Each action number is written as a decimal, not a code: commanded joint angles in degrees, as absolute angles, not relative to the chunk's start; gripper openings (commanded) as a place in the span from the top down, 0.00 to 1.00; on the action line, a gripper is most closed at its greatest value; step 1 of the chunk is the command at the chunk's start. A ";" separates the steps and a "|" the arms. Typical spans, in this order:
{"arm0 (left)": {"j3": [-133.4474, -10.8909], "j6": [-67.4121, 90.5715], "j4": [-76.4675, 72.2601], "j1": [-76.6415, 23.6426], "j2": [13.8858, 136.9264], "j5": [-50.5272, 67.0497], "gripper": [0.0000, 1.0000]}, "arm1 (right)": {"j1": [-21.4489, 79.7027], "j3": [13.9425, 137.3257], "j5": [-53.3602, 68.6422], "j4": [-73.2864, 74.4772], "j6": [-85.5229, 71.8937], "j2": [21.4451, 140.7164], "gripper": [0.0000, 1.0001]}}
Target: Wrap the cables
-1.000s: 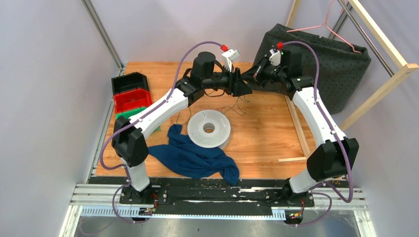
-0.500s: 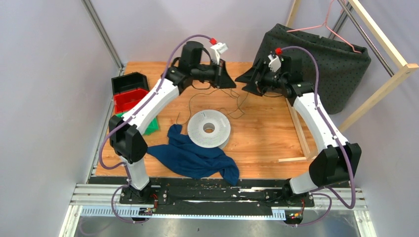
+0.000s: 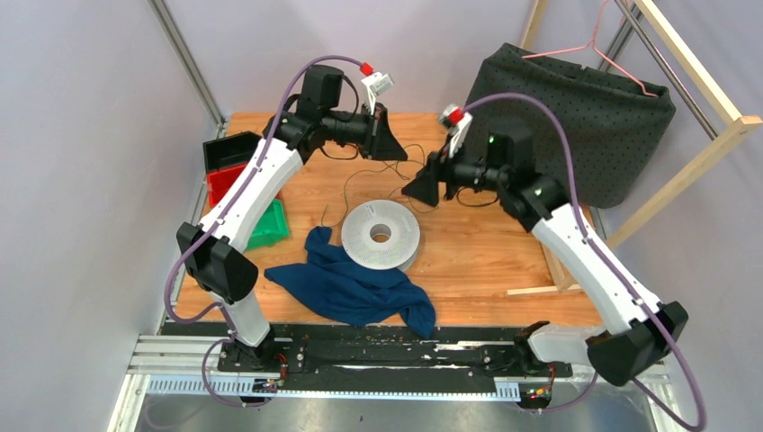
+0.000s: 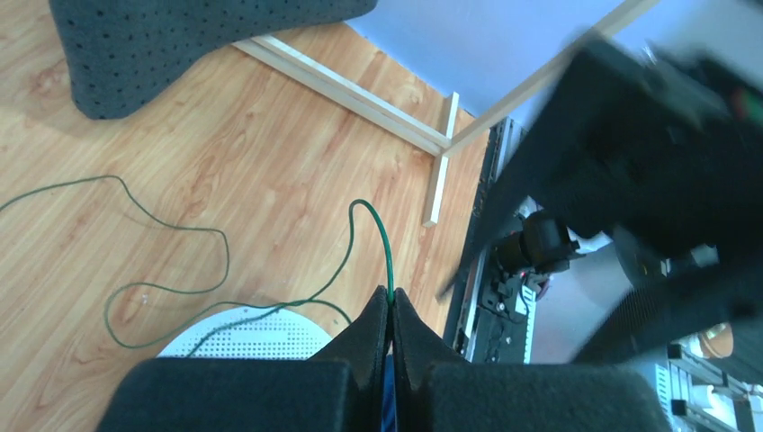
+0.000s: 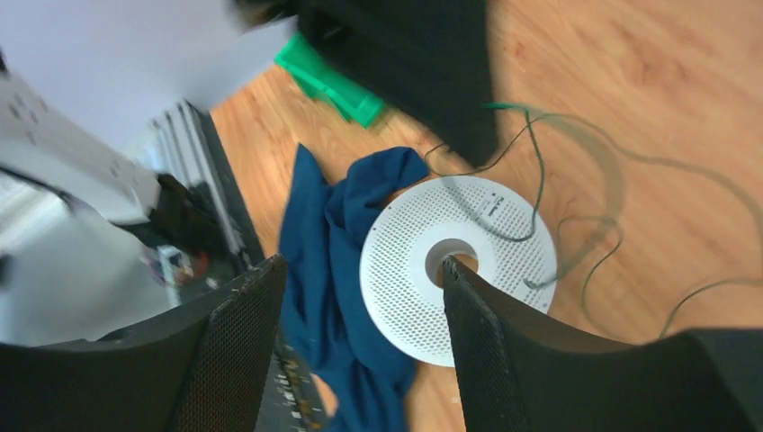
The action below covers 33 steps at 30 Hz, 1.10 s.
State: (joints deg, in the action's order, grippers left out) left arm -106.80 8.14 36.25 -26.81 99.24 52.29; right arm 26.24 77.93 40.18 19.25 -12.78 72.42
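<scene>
While the left gripper (image 4: 391,301) stands clamped on the wire (image 4: 364,201), three bins sit stacked in a step at the table's (image 3: 486,252) left edge: a black bin (image 3: 237,148) farthest back, a red bin (image 3: 236,183) in front of it and a green bin (image 3: 270,225) nearest, partly behind the left arm. From above, their contents cannot be made out. At the right rear a dark dotted fabric bag (image 3: 576,108) leans inside a pale wooden frame (image 3: 693,81), with a pink hanger (image 3: 601,43) over its top edge.

The wire is thread-thin and dark green, almost black in the overhead view. In the left wrist view it rises from between the closed fingertips, arches over, drops toward the white perforated spool (image 3: 381,235) and runs on in loose loops across the wooden table. In the right wrist view at least one strand appears to lie across the spool's top face near its centre hole, though blur makes the exact path uncertain.

The right gripper (image 5: 360,265) hangs above the spool with its jaws apart and nothing between them. A crumpled blue cloth (image 3: 351,283) lies against the spool's near side, toward the arm bases. Both arms are raised over the back half of the table, their grippers pointing at each other with a gap between them.
</scene>
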 commanded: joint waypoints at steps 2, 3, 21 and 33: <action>-111.63 13.61 41.66 -26.50 101.72 52.47 1.00 | 34.85 72.41 22.53 13.50 7.72 68.97 0.35; -111.96 14.31 41.67 -26.46 102.12 52.42 1.00 | 35.56 71.50 21.80 12.15 7.51 68.93 0.35; -112.19 16.32 41.66 -26.37 101.57 53.91 1.00 | 38.51 65.29 12.19 -6.33 10.70 75.79 0.40; -114.39 18.14 40.35 -26.37 102.28 49.97 0.74 | 38.50 64.94 6.01 -1.11 5.73 73.85 0.99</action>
State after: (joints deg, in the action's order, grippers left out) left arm -111.44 13.89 37.69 -26.70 102.08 50.48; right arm 37.87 65.49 11.86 -4.08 8.64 77.56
